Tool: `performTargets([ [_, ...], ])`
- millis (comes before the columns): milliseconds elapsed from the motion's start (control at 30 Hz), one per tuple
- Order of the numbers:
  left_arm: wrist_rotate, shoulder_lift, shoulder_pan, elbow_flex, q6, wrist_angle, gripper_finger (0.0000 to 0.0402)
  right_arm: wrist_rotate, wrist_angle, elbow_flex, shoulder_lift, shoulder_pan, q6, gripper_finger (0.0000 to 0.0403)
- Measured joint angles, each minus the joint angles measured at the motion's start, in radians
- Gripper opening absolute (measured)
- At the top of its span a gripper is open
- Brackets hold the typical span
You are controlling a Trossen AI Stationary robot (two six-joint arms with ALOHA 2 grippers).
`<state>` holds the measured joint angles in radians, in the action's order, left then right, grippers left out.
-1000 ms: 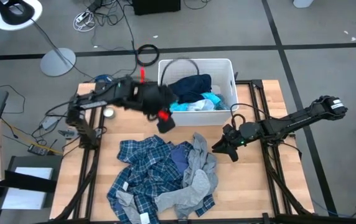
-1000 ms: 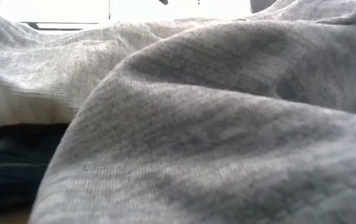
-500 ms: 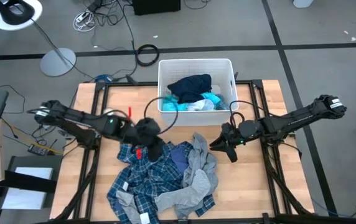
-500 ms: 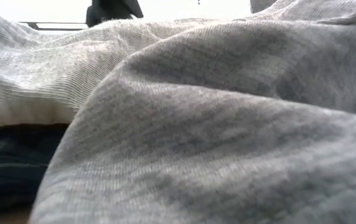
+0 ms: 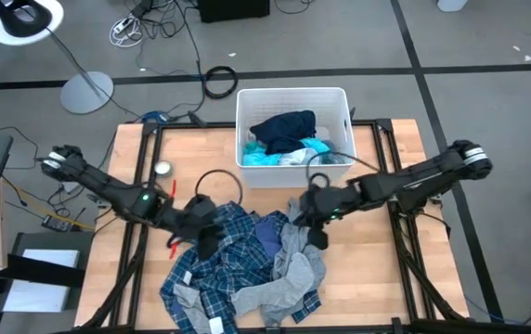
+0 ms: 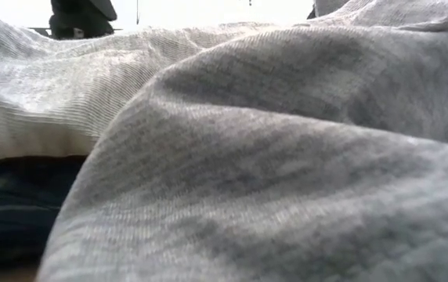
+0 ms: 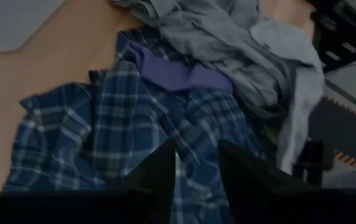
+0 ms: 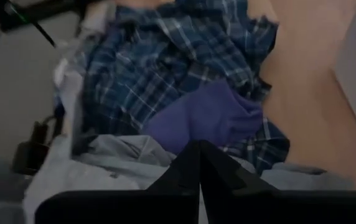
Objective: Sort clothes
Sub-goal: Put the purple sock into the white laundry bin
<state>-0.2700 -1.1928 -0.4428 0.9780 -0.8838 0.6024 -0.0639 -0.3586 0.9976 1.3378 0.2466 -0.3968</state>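
A: What's on the wooden desk?

B: A heap of soft clothes near the middle: blue-white plaid shirt, plain grey garment draped on its right side, w/ a purple patch between them. The low view is filled by grey fabric.

A: And the white rectangular plastic bin?

B: At the desk's far edge, w/ a dark navy garment and bright turquoise garment inside.

A: The arms?

B: Left claw sits over the plaid shirt's left part, fingers slightly apart, nothing between them. Right claw is at the grey garment's upper edge, fingers pressed together; can't tell if it pinches cloth.
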Motion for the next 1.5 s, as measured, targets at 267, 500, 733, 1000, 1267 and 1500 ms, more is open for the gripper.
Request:
performTargets([
  [267,-0.063,0.124,-0.135,-0.117,-0.067,-0.06,0.0126,0.004,-0.063,0.195,0.25,-0.005,-0.028,0.0016],
  [500,-0.063,0.192,-0.171,-0.164,-0.067,-0.085,0.0126,0.007,-0.049,0.294,0.42,-0.022,-0.031,0.0069],
  [733,-0.064,0.201,-0.174,-0.166,-0.046,-0.071,0.0126,0.027,-0.022,0.329,0.555,-0.036,-0.072,0.0142],
  [1000,-0.124,0.201,-0.175,-0.166,-0.063,-0.059,0.0126,0.082,0.018,0.329,0.667,-0.034,-0.055,0.0149],
  [1267,-0.127,0.201,-0.175,-0.166,-0.07,-0.06,0.0126,0.125,-0.135,0.329,0.615,-0.027,-0.081,0.0014],
  [1500,-0.182,0.2,-0.174,-0.166,-0.071,-0.09,0.0126,0.009,-0.267,0.329,0.4,-0.027,-0.072,0.0005],
])
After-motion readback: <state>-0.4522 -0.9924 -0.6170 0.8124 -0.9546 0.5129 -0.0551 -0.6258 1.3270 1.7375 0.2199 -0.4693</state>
